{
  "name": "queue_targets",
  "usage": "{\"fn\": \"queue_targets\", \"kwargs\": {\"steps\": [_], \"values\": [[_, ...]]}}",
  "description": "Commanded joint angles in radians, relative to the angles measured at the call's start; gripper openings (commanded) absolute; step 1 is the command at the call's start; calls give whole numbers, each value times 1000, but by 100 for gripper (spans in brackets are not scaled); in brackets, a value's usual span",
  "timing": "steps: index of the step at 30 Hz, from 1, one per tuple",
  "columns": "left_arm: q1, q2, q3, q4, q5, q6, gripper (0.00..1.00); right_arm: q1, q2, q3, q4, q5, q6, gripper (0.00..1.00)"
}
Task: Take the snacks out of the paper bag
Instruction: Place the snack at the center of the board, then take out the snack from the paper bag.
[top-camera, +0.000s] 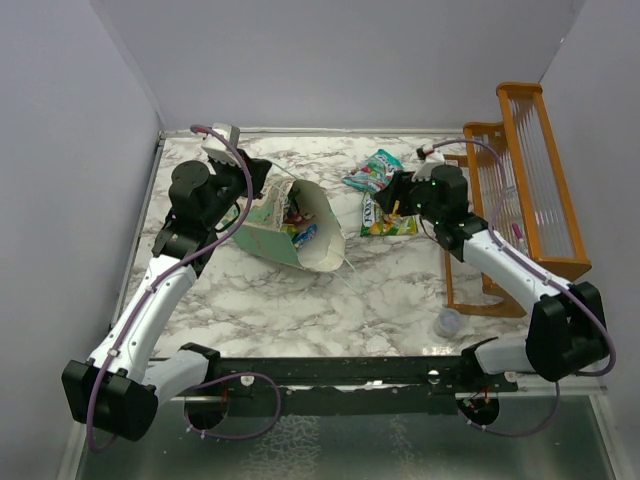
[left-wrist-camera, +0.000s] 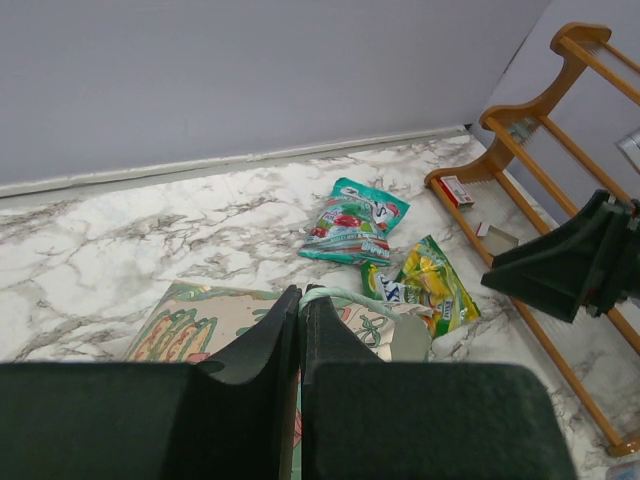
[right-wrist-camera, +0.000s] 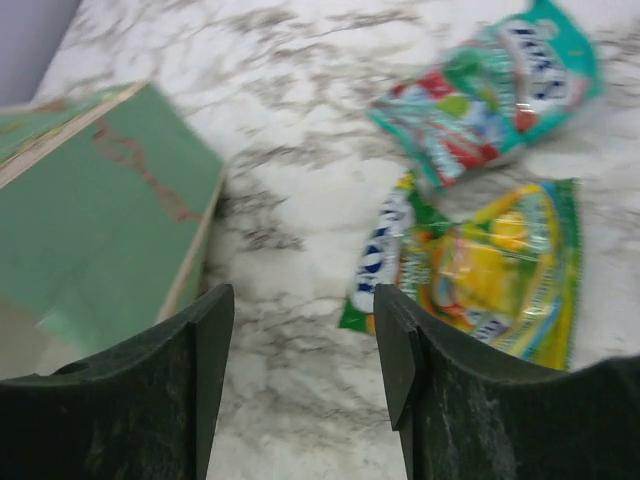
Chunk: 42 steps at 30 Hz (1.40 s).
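Mint-green paper, cream on its printed side, makes up the one paper bag (top-camera: 280, 245), which lies tipped over on the marble surface (top-camera: 300, 310) with its white-lined mouth facing right and towards the arms. The task looks partly done. Two snacks are out on the surface to the right of the bag: one teal packet (top-camera: 375, 172) further back and one green-yellow packet (top-camera: 387, 220) just in front of it, the two close together and perhaps overlapping at a corner. More are left inside, where a red packet (top-camera: 293, 213) and a blue packet (top-camera: 305, 236) show in the mouth (there may be others behind them, but the pictures do not show the bottom of the bag). So the count is two out, at least two to go. The left tool (left-wrist-camera: 302, 305) is all but closed, pinching the bag's string handle between its fingers, which I judge is steadying the mouth. The right tool (right-wrist-camera: 302, 300) hangs wide open and empty above the surface near the green-yellow packet, so I take the next reach into the bag to be its job. One orange wooden rack (top-camera: 518, 91) stands at the far right.
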Motion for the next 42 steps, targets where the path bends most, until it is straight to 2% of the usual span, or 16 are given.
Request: {"fn": "queue_targets", "kwargs": {"steps": [1, 5, 9, 13, 17, 25, 27, 35, 42], "values": [[2, -11, -12, 25, 4, -3, 0, 168, -71, -2, 85, -156, -143, 60], [2, -8, -13, 29, 8, -8, 0, 283, -92, 50, 27, -78, -135, 58], [3, -9, -14, 30, 8, -9, 0, 395, -104, 47, 68, -92, -79, 58], [4, -11, -15, 30, 5, -8, 0, 509, -60, 81, 44, 49, -19, 57], [3, -15, -17, 32, 3, -6, 0, 531, -1, 108, -17, 142, 120, 56], [3, -21, -16, 31, -1, -4, 0, 583, 129, 165, -122, 322, 279, 51], [3, -20, -16, 31, 0, -4, 0, 591, 168, 195, -153, 354, 302, 48], [3, -22, -16, 30, -1, -3, 0, 636, 297, 246, -183, 582, 382, 46], [4, -21, -14, 28, 2, -3, 0, 638, 376, 281, -137, 658, 383, 47]]}}
